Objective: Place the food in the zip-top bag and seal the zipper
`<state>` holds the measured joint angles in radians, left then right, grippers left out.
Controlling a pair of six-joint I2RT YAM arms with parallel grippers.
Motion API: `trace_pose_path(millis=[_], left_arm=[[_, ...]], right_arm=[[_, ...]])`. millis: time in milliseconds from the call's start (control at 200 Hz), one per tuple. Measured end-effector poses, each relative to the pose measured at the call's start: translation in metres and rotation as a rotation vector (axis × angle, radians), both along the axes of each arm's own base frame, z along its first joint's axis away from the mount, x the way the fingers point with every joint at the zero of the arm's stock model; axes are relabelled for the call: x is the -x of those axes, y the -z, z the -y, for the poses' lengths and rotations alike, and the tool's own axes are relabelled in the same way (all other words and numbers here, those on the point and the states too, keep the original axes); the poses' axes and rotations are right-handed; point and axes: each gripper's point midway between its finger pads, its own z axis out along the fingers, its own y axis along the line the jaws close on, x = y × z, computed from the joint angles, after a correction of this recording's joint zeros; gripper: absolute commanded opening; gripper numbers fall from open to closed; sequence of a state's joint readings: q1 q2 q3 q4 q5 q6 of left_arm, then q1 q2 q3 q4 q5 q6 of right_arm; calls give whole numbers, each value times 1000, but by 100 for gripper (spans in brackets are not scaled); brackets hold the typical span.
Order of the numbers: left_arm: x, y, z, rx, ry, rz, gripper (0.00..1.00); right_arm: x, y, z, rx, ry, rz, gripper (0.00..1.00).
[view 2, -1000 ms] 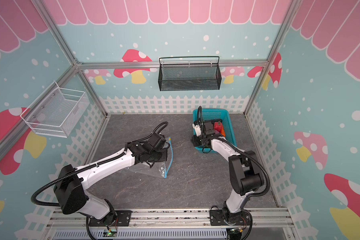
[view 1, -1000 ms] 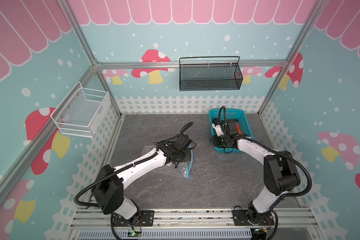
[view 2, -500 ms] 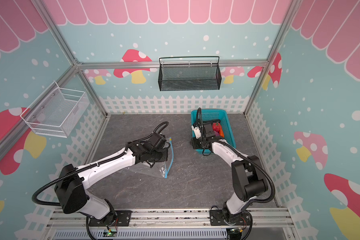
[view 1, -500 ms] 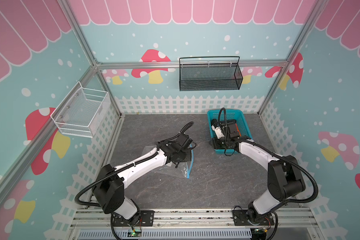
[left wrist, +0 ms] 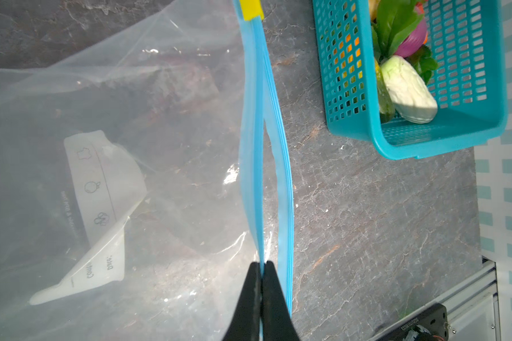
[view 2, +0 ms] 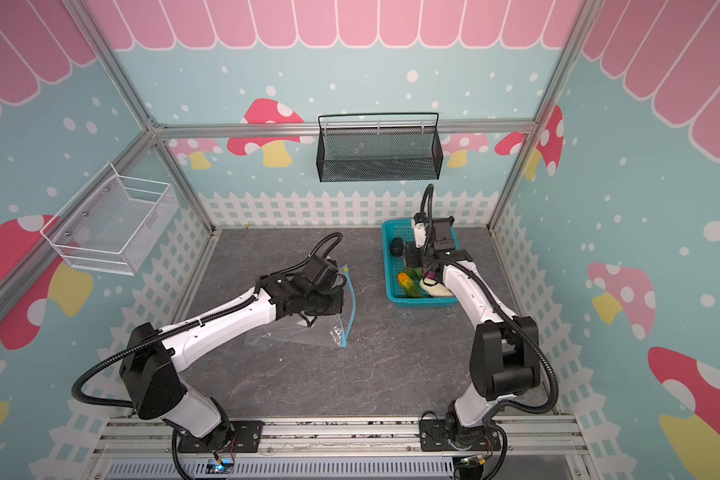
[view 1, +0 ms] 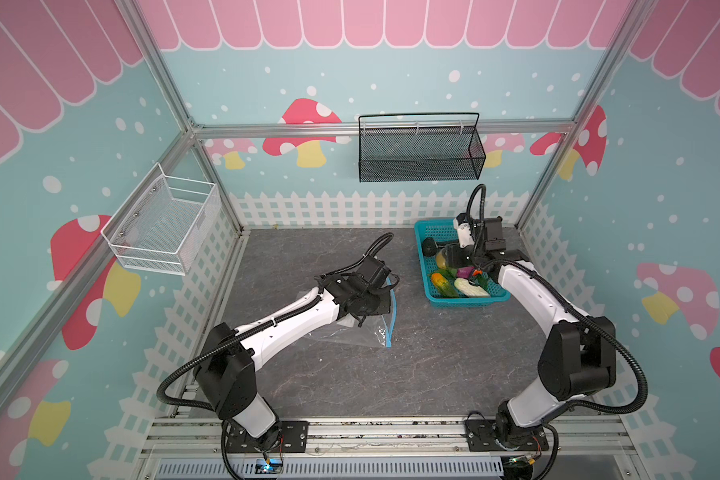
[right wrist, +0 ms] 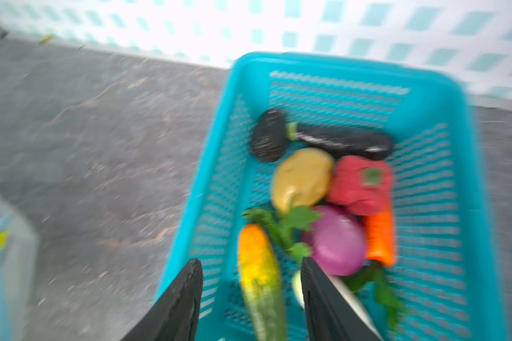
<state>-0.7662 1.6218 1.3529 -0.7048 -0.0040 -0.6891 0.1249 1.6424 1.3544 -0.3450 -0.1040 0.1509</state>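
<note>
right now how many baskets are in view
3: a white wire basket on the left wall, a black mesh basket on the back wall, a turquoise basket on the table. None looks hidden.

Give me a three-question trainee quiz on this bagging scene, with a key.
1. True or false: the left fingers are shut on the blue zipper of the zip-top bag.
2. Where do the corn and the purple onion lie? A) inside the zip-top bag B) in the turquoise basket C) held in the left fingers
3. Fill in: the right fingers stand ___ over the turquoise basket.
Key: 1 true; 2 B; 3 open.
</note>
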Motion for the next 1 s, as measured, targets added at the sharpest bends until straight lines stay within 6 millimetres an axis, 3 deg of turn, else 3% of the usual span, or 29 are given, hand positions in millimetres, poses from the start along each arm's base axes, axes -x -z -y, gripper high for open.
trace_pose_path(millis=[140,375,690,1000], left_arm=[[-3,2,3,-4,13,-5,0],[-5,5,4,-6,20,-19,0],[-9,6,5,-3,19,-26,0],[-10,9,5,-4,19,-36,0]], right_arm=[[-25,9,40,27,96,-12,64],[-55,50,71,20,164,-92,65],[-72,76,75,-1,192,-159,80],[-89,84,75,-5,194,-163,80]])
